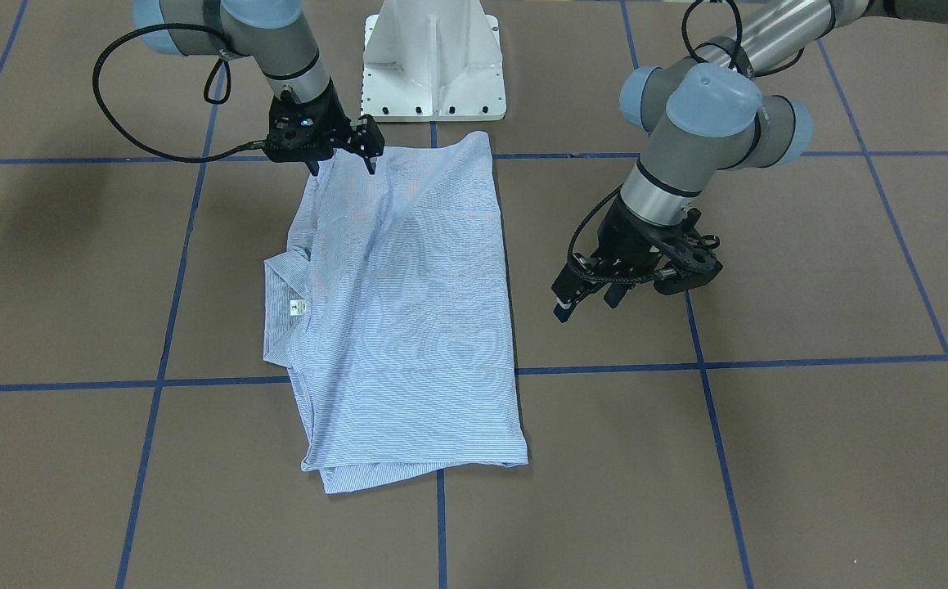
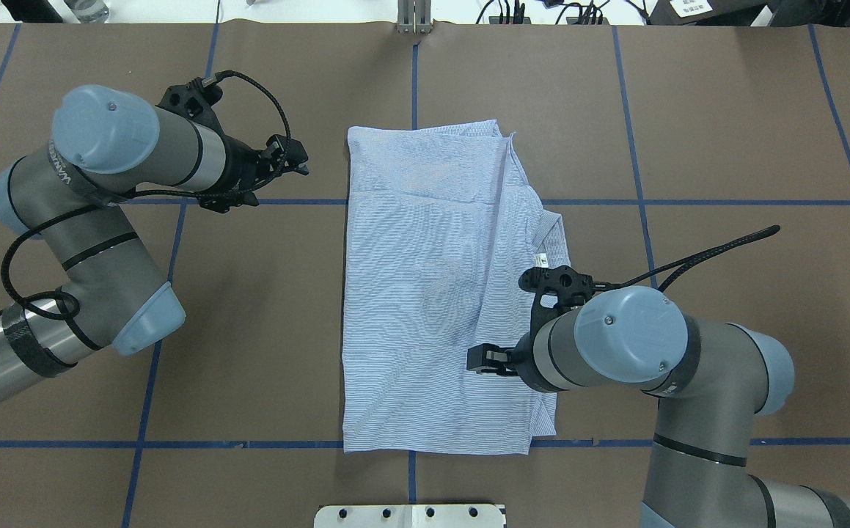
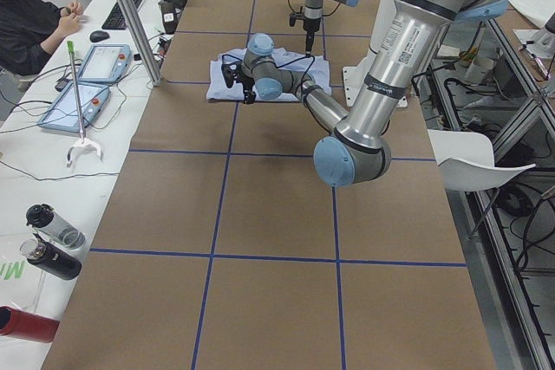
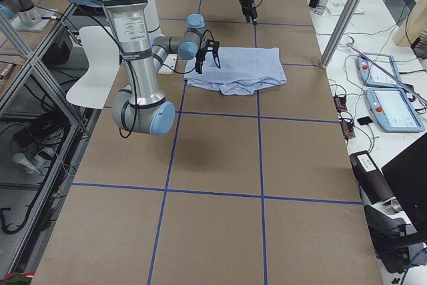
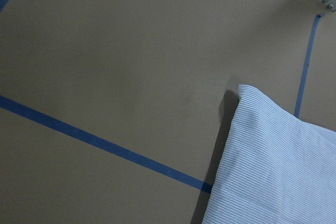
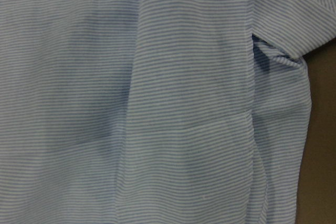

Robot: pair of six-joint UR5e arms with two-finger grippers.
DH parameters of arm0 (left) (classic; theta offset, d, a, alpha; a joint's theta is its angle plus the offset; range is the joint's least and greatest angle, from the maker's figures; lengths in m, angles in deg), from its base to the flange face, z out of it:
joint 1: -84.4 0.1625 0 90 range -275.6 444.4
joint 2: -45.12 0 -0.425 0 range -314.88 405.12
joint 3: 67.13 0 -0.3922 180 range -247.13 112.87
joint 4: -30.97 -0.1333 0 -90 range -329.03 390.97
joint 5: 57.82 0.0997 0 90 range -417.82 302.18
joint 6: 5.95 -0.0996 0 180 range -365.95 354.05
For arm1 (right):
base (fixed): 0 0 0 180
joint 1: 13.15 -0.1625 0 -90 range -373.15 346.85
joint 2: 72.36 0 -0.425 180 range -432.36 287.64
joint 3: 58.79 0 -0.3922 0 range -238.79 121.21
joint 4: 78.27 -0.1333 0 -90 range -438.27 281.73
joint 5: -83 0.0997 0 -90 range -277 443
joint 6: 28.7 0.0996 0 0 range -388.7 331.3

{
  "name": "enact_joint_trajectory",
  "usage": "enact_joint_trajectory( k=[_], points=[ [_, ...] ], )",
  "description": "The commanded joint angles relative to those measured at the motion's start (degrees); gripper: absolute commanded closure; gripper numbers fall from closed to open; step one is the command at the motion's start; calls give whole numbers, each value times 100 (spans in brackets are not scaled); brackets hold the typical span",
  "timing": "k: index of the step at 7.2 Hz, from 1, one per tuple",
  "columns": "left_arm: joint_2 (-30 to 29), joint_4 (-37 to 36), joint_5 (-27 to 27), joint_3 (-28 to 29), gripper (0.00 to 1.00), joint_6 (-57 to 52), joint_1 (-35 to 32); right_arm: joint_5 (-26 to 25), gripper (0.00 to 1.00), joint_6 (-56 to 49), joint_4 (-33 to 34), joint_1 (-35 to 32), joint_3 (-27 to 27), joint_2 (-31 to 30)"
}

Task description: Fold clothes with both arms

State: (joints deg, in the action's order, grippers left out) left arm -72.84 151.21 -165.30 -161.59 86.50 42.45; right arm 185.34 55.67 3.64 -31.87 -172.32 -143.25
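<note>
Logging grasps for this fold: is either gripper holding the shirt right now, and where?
Nothing is held. The right gripper is open over an edge of the shirt; the left gripper is open beside it.

Shirt (image 1: 408,311) lies on the table (image 1: 768,458), right gripper (image 1: 343,168) over it, left gripper (image 1: 586,307) beside.

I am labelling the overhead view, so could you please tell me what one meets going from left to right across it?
In order: left gripper → shirt → right arm's black cable. The right gripper hangs over the shirt, so I omit it.
</note>
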Motion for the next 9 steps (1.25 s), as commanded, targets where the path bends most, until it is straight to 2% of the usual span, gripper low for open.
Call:
enact_joint_trajectory(
  k=[1,3,4,5,6,7,8,9],
  points=[
    [-34,0,-10,24,1,1,2,-12,8,-8,211,27,129,-4],
    [-34,9,-10,24,1,1,20,5,21,-8,264,27,251,5],
    [-34,9,-10,24,1,1,11,32,23,-8,291,27,270,5],
    [-34,9,-10,33,1,1,11,41,29,-8,404,45,270,14],
    [-34,0,-10,33,1,1,20,-3,39,18,510,97,279,14],
    [-43,9,-10,33,1,1,20,-3,59,18,563,97,279,31],
    [-52,0,-1,33,1,1,20,-21,92,18,563,97,270,14],
    [-52,0,8,33,1,1,20,-21,100,18,563,106,261,22]
  ],
)
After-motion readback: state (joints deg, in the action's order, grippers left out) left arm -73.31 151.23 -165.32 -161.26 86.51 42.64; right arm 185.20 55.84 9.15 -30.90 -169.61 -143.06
